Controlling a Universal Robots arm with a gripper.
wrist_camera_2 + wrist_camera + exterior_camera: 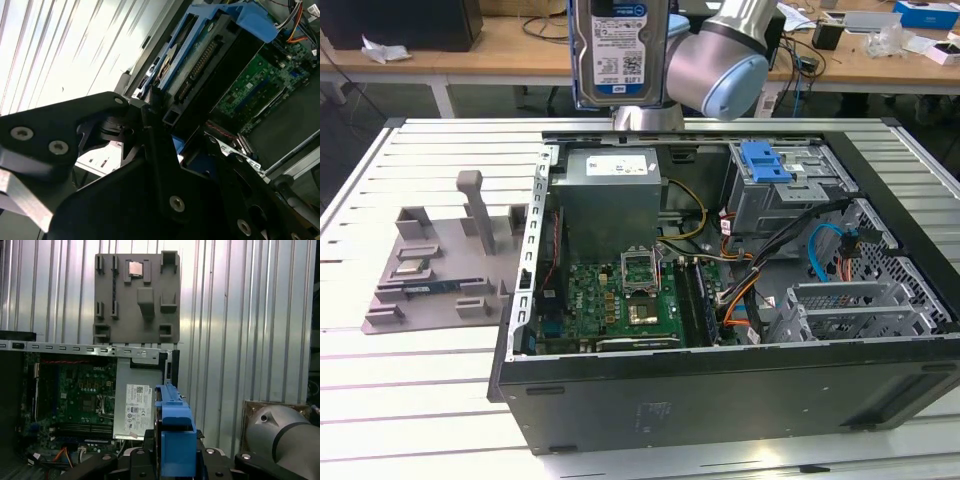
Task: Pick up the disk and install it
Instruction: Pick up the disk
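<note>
Two fingers (150, 439) are clenched on the disk (620, 45) by its blue bracket (177, 440), holding it upright, high over the open case (720, 400). Below them sits the power supply (610, 190); the drive cage (775, 185) lies off to one side. I'd keep the disk square and clear of the cables (817, 250). Farther out — slatted counter (420, 400), grey tray (430, 270), cluttered benches (520, 50).

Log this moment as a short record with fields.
held item: the disk, upright, label towards the exterior view
gripper: gripper shut on the disk's blue bracket
disk position: in the air, above the far side of the open computer case
drive cage: blue-tabbed drive cage inside the case, apart from the disk
grey tray: grey tray at the exterior view's left of the case
install: not yet done
</note>
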